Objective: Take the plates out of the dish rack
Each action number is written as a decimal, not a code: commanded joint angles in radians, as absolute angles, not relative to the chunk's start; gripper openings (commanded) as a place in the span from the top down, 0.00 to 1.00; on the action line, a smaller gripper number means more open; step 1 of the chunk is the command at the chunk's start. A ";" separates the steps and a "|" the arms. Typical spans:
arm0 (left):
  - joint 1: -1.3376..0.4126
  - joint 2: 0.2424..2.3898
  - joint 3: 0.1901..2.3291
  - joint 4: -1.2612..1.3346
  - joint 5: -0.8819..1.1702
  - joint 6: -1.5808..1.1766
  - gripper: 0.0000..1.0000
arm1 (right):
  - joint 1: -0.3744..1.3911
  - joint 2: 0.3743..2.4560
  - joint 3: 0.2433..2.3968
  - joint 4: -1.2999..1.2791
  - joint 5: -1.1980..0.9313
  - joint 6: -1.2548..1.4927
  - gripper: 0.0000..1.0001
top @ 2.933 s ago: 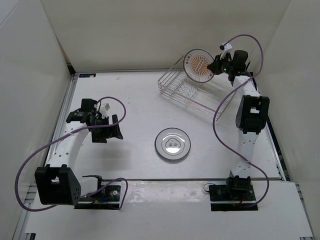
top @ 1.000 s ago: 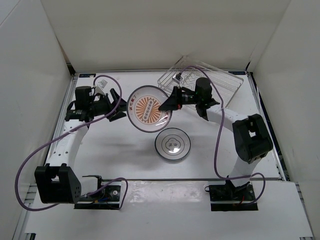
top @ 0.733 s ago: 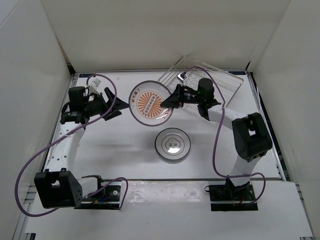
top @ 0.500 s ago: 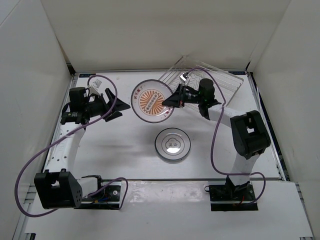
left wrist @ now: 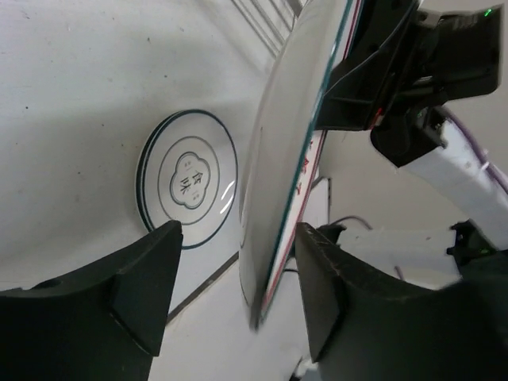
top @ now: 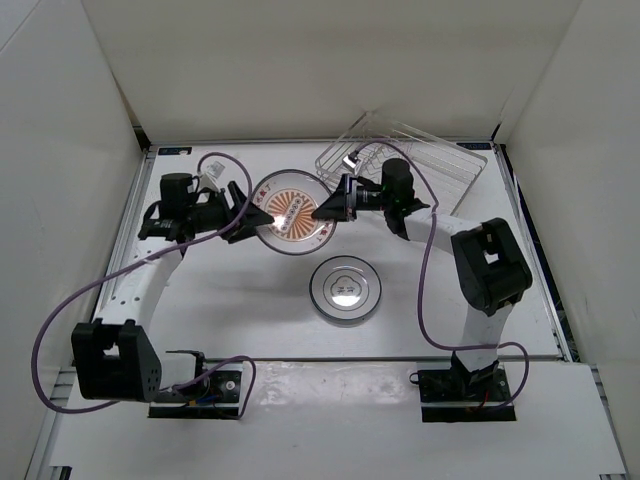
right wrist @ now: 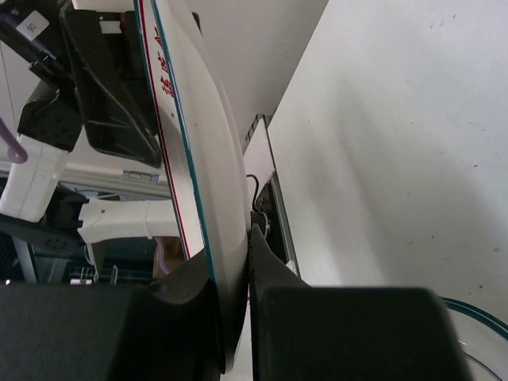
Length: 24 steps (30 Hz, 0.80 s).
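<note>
The orange-patterned plate [top: 293,213] hangs tilted above the table's back middle, and my right gripper [top: 322,210] is shut on its right rim. In the right wrist view the plate [right wrist: 208,159] stands edge-on, pinched between the fingers of the right gripper [right wrist: 232,317]. My left gripper [top: 243,212] is open and straddles the plate's left rim. In the left wrist view the plate's edge [left wrist: 286,159] sits between the fingers of the left gripper [left wrist: 240,230], with a gap on each side. The white ringed plate [top: 345,288] lies flat on the table. The wire dish rack [top: 400,160] stands at the back right.
White walls close in the table on the left, back and right. The white ringed plate [left wrist: 190,178] lies below and beyond the held plate in the left wrist view. Purple cables loop from both arms over the table.
My left gripper has moved right until its fingers straddle the orange plate's left rim, and its jaws have narrowed. The right gripper has carried the plate from the rack to the middle.
</note>
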<state>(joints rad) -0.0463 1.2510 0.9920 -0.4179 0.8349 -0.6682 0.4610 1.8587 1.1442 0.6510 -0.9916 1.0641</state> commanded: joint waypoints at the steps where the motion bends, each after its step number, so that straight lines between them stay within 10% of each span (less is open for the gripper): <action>1: -0.084 1.272 1.000 -0.382 0.844 -0.663 0.34 | 0.477 1.852 1.195 0.658 -1.019 1.049 1.00; 2: -0.087 1.279 0.990 -0.383 0.842 -0.661 0.59 | 0.479 1.845 1.190 0.646 -1.014 1.045 1.00; 6: -0.075 1.259 0.979 -0.503 0.753 -0.635 1.00 | 0.471 1.827 1.180 0.594 -1.000 1.029 1.00; 9: -0.057 1.243 0.965 -0.535 0.664 -0.638 1.00 | 0.466 1.810 1.172 0.569 -1.002 1.028 0.79; 10: -0.034 1.244 0.951 -0.534 0.660 -0.646 1.00 | 0.459 1.807 1.175 0.554 -0.994 1.010 0.57; 11: -0.025 1.249 0.933 -0.519 0.661 -0.678 1.00 | 0.459 1.793 1.178 0.482 -0.988 0.997 0.13; 24: 0.140 1.406 0.813 -0.433 0.640 -0.712 1.00 | 0.322 1.661 1.287 -0.096 -0.859 0.589 0.10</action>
<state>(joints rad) 0.1410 1.3865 0.7933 -0.4656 0.6369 -0.7437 0.3218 1.7142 1.2133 0.0776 -0.8860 0.7307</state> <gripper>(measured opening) 0.210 0.904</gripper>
